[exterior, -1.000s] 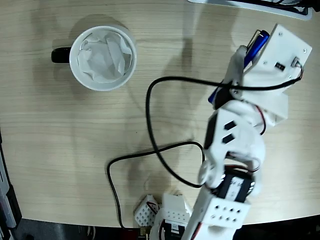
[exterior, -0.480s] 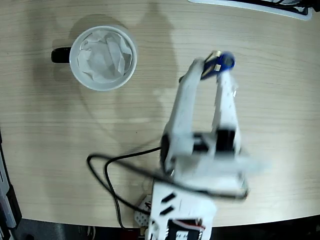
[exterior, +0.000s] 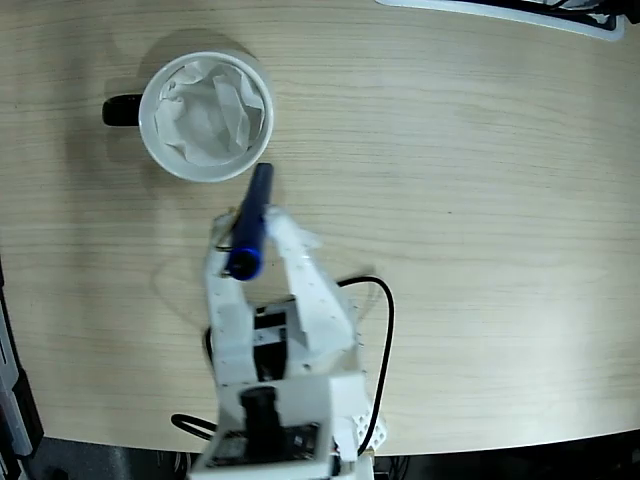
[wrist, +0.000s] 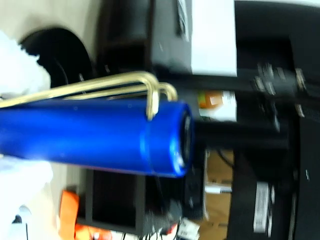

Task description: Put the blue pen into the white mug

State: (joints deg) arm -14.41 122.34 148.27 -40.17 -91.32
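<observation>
- Carrying a slim bright blue plastic pen (exterior: 249, 223), a white two-finger gripper (exterior: 247, 240) on a white plastic robot arm (exterior: 270, 350) reaches up from the bottom edge of the fixed view over a pale wooden table (exterior: 470, 230).
- The two fingers are pinched onto the pen's lower part, one on each side; the pen points up and slightly right, its upper tip just below the rim of a round white ceramic mug (exterior: 206, 116).
- The mug stands at the upper left of the fixed view, its black handle (exterior: 121, 109) sticking out to the left and crumpled white paper (exterior: 210, 118) filling its inside.
- In the wrist view the pen (wrist: 95, 136) fills the frame as a thick blue barrel with a brass-looking metal clip (wrist: 120, 87) along its top; the background is blurred dark clutter.
- The pen is not yet over the mug's opening. To do this step well, the arm likely needs to go further up and a little left in the fixed view until the pen's tip is above the paper, then tilt it downward before letting go.
- Releasing too soon risks the pen striking the rim and rolling away across the table.
- A black cable (exterior: 380, 310) loops on the table just right of the arm, away from the path to the mug.
- Nothing lies between pen and mug.
</observation>
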